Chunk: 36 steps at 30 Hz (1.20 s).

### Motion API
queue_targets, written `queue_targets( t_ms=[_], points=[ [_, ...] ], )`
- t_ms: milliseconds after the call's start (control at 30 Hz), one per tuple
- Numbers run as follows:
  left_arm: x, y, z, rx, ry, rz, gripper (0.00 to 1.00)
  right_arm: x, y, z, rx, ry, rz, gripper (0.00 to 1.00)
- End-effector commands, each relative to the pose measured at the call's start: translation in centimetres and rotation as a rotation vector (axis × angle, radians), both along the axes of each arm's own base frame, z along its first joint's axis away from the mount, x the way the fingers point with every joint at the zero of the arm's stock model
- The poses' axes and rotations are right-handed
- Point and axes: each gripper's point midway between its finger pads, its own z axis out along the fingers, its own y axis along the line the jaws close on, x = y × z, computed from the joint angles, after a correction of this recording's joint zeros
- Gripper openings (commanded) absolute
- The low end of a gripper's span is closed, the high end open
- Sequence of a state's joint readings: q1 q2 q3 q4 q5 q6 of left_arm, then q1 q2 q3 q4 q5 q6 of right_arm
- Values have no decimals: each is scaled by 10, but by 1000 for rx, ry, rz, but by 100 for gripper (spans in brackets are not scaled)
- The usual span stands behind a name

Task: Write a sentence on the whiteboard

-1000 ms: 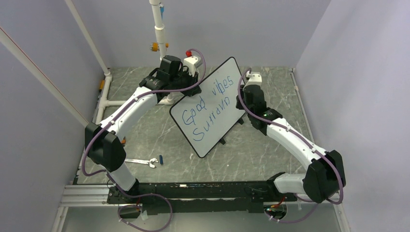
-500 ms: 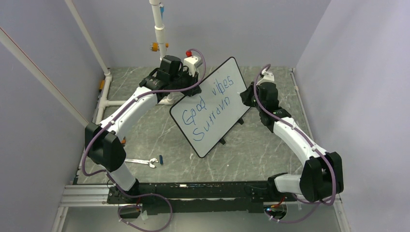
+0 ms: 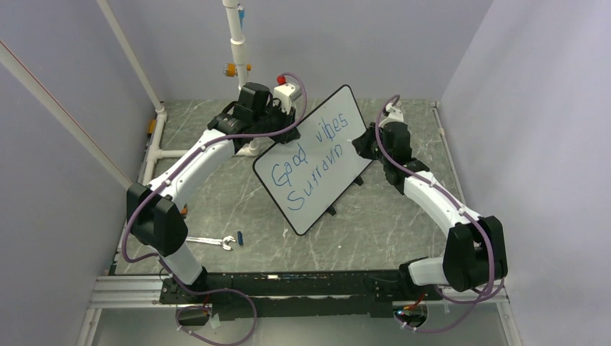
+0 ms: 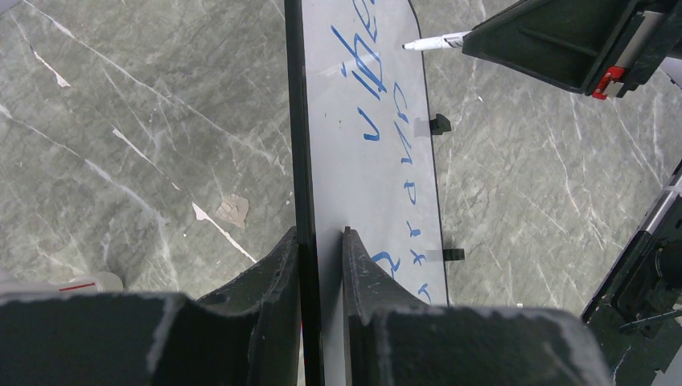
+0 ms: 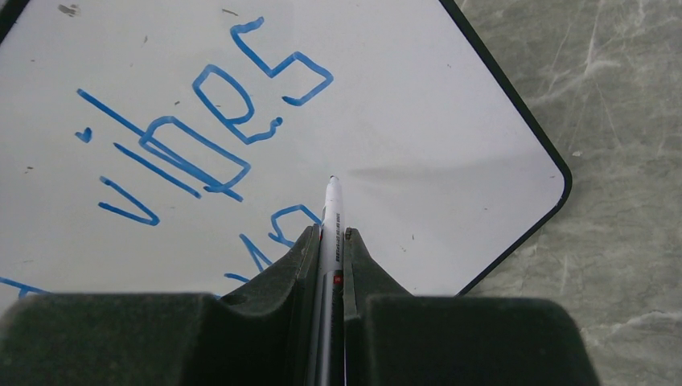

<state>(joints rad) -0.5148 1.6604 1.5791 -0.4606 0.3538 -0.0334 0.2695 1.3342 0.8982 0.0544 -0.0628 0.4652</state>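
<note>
A grey marbled table (image 3: 403, 216) between plain lilac walls carries the whiteboard (image 3: 344, 103), propped steeply; the left gripper (image 4: 320, 233) is clamped on the board's upper-left edge, steadying it; the right gripper (image 5: 330, 233), at the board's right edge, is closed around a marker (image 5: 332, 201). Over the last second the right arm has tucked its elbow in and re-aimed the tip near the lower line's end, adding no strokes; another letter probably follows. The sentence (image 3: 311, 160) reads "Good vibes", then roughly "Surrann"; the barrel's print is illegible.
</note>
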Motion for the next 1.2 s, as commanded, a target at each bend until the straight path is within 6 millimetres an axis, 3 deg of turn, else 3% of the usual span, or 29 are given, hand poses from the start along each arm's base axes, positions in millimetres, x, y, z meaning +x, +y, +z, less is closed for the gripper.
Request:
queue_targets(
  t_ms=[0, 533, 1167],
  points=[
    [1, -1, 20, 9, -110, -38, 0, 10, 3, 16, 33, -51, 3, 0],
    [2, -2, 18, 14, -106, -38, 0, 13, 10, 13, 25, -50, 55, 0],
    [2, -2, 17, 15, -103, -38, 0, 2, 17, 3, 45, -29, 100, 0]
  ],
)
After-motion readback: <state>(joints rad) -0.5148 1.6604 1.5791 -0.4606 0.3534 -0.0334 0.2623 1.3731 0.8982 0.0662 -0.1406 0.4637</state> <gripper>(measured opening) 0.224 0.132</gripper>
